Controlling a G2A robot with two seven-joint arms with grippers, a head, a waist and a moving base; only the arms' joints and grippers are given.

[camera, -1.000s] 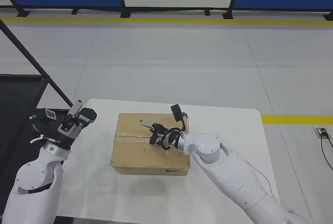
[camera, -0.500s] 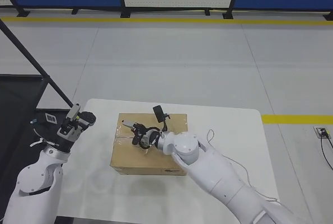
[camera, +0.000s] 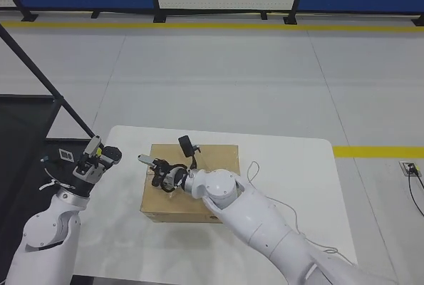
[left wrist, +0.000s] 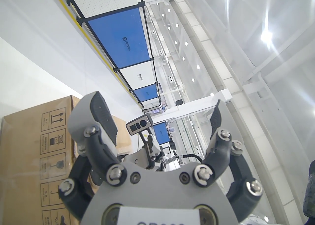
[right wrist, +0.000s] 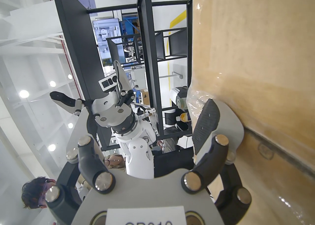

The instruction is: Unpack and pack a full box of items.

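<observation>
We see our right gripper (camera: 153, 171) spread open at the cardboard box's (camera: 197, 196) nine o'clock edge, one finger against it; our left gripper (camera: 101, 150) open, empty, farther toward nine o'clock

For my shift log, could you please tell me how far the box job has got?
Done: nothing visible; the cardboard box sits shut on the table, tape over its seam. In hand: the open right gripper is at the box's top edge, beside the tape; the open left gripper hangs beside the box, holding nothing. Left: opening, unpacking, repacking.
</observation>
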